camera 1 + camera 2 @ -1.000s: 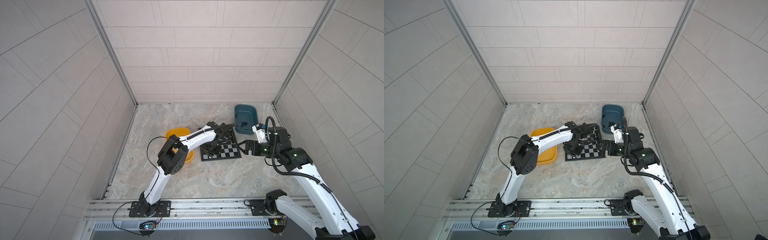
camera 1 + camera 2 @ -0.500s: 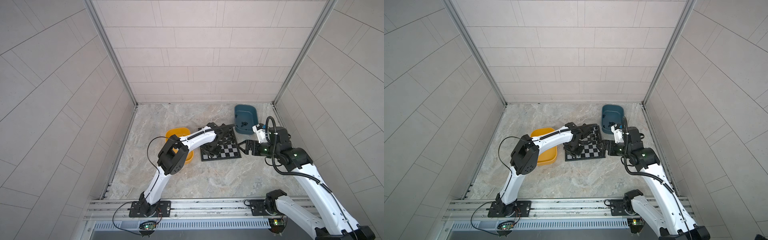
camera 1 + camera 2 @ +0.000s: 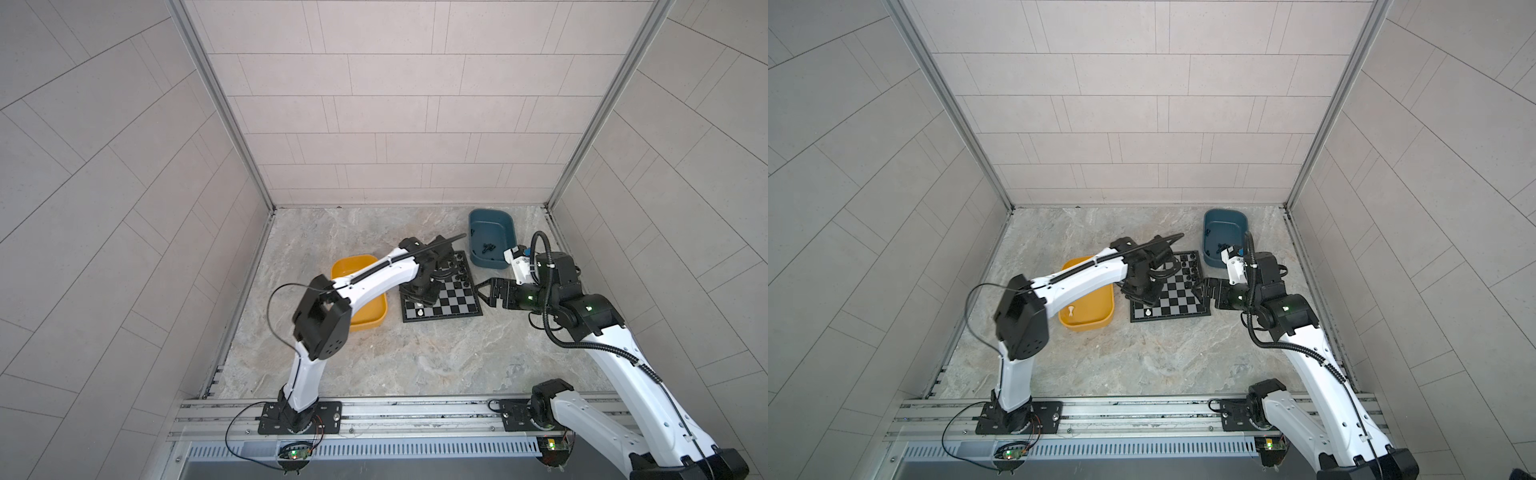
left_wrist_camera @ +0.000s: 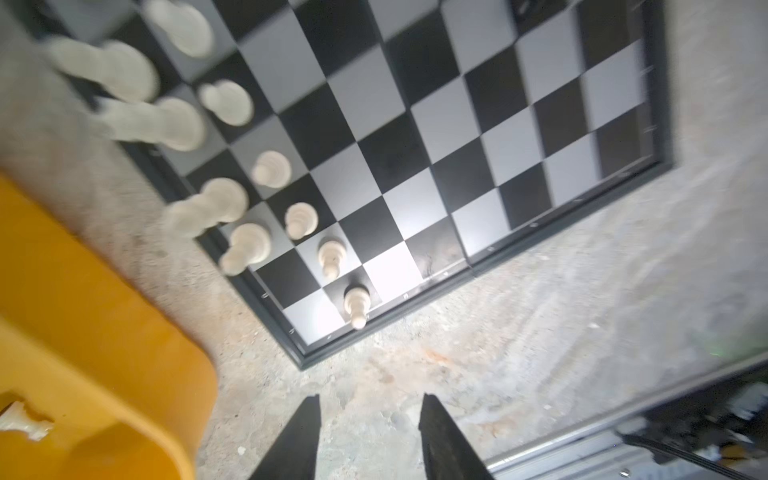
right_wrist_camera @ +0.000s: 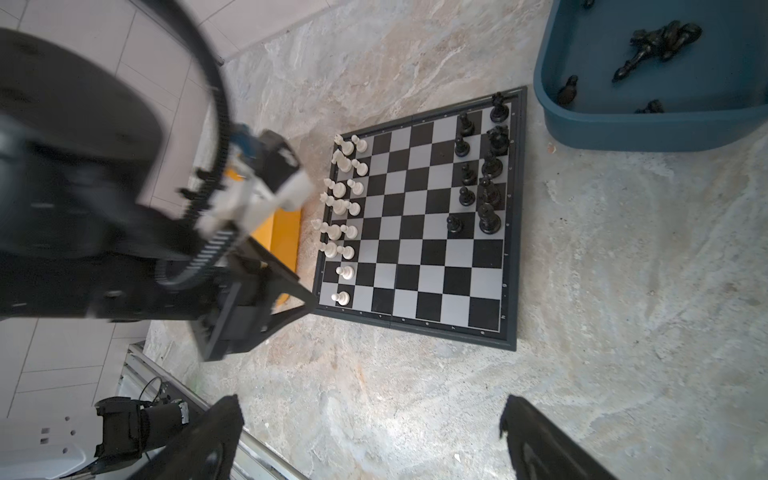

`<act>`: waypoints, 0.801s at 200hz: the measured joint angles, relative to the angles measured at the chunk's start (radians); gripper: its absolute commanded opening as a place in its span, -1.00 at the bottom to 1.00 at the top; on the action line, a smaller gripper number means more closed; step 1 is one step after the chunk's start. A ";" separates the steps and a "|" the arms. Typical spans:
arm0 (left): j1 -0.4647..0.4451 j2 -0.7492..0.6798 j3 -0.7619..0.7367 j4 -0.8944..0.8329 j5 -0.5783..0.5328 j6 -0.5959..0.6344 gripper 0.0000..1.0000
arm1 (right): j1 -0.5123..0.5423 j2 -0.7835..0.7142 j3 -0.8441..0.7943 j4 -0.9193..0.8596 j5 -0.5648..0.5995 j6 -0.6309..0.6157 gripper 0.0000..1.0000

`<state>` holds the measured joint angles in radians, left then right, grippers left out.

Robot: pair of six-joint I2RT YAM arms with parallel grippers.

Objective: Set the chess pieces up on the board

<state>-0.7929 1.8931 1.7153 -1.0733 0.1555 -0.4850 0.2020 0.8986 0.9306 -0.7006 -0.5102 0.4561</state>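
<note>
The job looks a bit more than half done. The board [image 5: 415,232] lies flat on the counter [image 5: 582,332], between the yellow tray [image 3: 1088,327] and the blue tray [image 5: 623,133].

The white pieces [image 5: 338,206] stand along one edge of the board in two rows. The front row of little ones looks full. The back row has two bare squares at one end. One white piece [image 3: 1072,309] lies in the yellow tray, and I cannot see any other loose white one.

The black pieces [image 5: 488,220] stand along the other edge, about five in each row. The squares at the near end of both rows are bare. Several more black pieces [image 5: 660,41] lie in a heap in the blue tray, so the black side needs the most work.

The left claw [image 4: 370,401] is near the white corner of the board. Its fingers are apart and nothing is between them. The right claw [image 5: 365,436] hangs over the counter beside the board, spread very wide, and it holds nothing too.
</note>
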 measured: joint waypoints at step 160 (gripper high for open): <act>0.566 0.049 -0.278 0.412 0.089 -0.617 -0.05 | 0.164 0.182 0.047 0.214 -0.010 0.042 0.97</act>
<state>-0.2272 1.9419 1.4372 -0.6609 0.2443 -1.1023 0.3664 1.0801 0.9779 -0.4870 -0.5205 0.4980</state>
